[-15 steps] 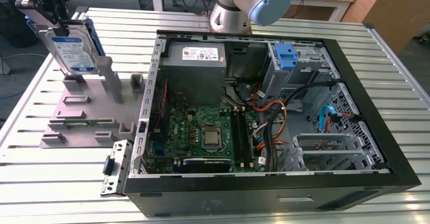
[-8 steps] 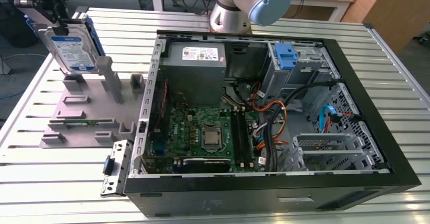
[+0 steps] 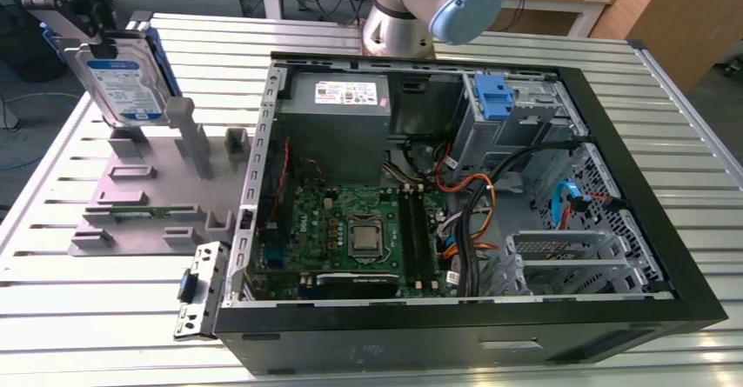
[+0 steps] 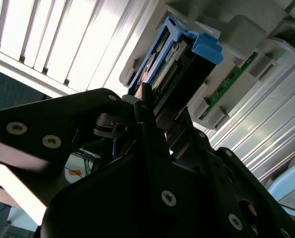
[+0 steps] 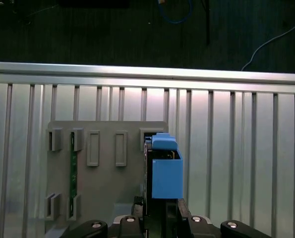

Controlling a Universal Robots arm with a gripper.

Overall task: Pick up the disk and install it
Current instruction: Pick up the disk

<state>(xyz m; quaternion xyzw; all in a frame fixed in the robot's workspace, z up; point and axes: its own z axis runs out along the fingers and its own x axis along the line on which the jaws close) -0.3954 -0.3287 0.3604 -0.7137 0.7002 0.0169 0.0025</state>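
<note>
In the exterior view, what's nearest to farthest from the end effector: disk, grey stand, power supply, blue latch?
1. Disk, in the end effector.
2. Grey stand, just below.
3. Power supply, toward the exterior view's right.
4. Blue latch, farthest that way.

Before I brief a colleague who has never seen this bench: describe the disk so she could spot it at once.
On the exterior view's left of the open computer case sits a grey fixture. At its far end the gripper holds the disk upright: silver-grey, white-and-blue label, blue side rails, unlike the boxy power supply in the case.
</note>
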